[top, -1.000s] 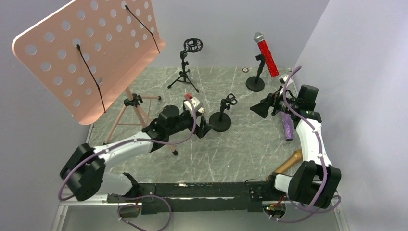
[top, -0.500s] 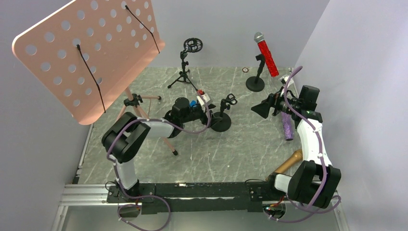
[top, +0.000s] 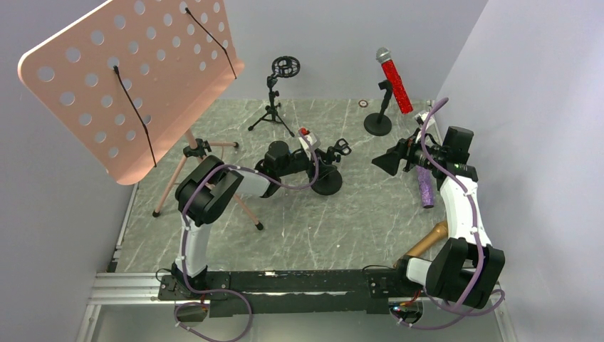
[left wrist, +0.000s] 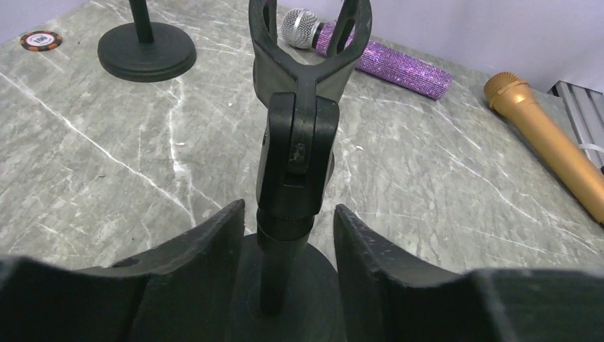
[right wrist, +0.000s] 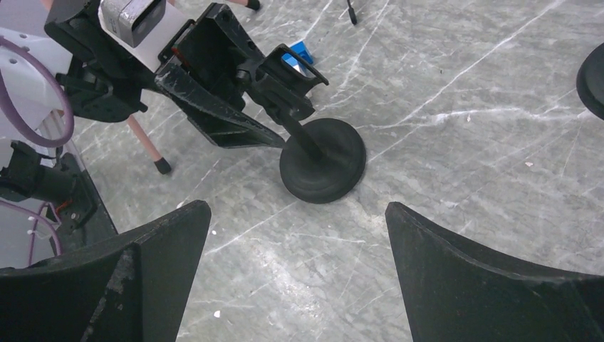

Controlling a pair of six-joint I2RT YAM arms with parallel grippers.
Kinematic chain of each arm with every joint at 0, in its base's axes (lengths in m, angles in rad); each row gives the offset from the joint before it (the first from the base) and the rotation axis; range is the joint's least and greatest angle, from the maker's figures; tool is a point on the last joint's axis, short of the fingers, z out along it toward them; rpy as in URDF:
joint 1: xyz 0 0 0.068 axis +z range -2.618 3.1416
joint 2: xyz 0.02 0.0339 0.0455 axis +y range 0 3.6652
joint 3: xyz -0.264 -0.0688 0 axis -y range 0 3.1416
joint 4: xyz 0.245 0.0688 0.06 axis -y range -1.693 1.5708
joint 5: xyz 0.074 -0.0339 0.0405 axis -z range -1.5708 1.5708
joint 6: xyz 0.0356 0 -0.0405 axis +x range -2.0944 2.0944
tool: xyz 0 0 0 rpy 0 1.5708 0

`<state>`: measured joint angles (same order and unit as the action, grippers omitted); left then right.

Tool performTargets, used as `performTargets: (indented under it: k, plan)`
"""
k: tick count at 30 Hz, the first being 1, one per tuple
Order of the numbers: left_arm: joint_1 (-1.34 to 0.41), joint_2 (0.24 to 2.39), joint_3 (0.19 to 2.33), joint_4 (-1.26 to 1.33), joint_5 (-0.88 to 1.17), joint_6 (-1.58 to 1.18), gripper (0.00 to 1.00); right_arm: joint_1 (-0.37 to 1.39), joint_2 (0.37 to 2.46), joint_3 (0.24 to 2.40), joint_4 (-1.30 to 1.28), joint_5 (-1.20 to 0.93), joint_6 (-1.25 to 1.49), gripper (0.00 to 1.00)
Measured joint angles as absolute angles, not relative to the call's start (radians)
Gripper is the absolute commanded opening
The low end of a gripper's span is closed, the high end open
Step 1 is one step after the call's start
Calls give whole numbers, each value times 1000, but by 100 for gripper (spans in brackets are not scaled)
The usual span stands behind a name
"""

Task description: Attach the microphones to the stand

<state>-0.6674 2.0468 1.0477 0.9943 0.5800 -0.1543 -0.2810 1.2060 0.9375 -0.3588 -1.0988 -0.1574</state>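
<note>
Left claw [left wrist: 288, 214]: jaws part-way in, one finger [left wrist: 206, 249] on either side of the stem of the desk stand [left wrist: 292, 142]; gaps look slim, and whether the fingers press the stem cannot be told
- Just above the claw: the stand's forked clip [left wrist: 306, 43], empty
- Just below it: the round base [left wrist: 313, 281], flat on the marble table [left wrist: 107, 142]
- Beyond the claw, past the clip: purple microphone [left wrist: 399, 60], lying flat
- Beyond and to the claw's right: gold microphone [left wrist: 548, 139], lying flat, well apart from the purple one
- Beyond and to its left: second stand [left wrist: 146, 53]; the overhead view shows the red microphone [top: 395, 84] clipped into it, tilted
- Facing the claw: right claw [right wrist: 298, 206], jaws wide, empty

Handling note, as judgement: the step is steadying the stand. Take the stem low, below the hinge, squarely and firmly, so the base neither skids nor tips when a microphone is pressed in; leave the fork's mouth free for the other arm
</note>
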Motion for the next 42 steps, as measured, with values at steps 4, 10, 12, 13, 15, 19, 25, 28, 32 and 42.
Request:
performTargets:
  k: [4, 10, 12, 13, 15, 19, 25, 28, 32, 42]
  plan:
    - [-669, 2052, 1050, 1001, 587, -175, 29, -281, 1206, 941, -363, -1103, -158, 100]
    - [-669, 2060, 1061, 997, 607, -160, 1, -281, 1206, 950, -367, -1104, -165, 100]
    - [-669, 2059, 1061, 997, 616, -155, 0, -281, 1206, 950, -369, -1104, -167, 100]
    - [-669, 2059, 1060, 996, 619, -150, 0, -281, 1206, 950, -370, -1104, -168, 100]
    - [-669, 2046, 1044, 997, 622, -142, 0, -281, 1206, 951, -375, -1103, -174, 100]
    - [-675, 1964, 937, 997, 638, -139, 0, -281, 1206, 952, -392, -1099, -191, 100]
    - [-745, 1792, 737, 976, 649, -131, 0, -281, 1206, 955, -411, -1045, -228, 100]
    - [-793, 1721, 659, 966, 636, -124, 0, -281, 1206, 955, -410, -992, -240, 100]
    - [-834, 1663, 586, 978, 591, -112, 0, -289, 1206, 952, -381, -894, -227, 100]
    - [-875, 1595, 505, 1008, 427, -114, 71, -406, 1286, 920, -254, -606, -82, 100]
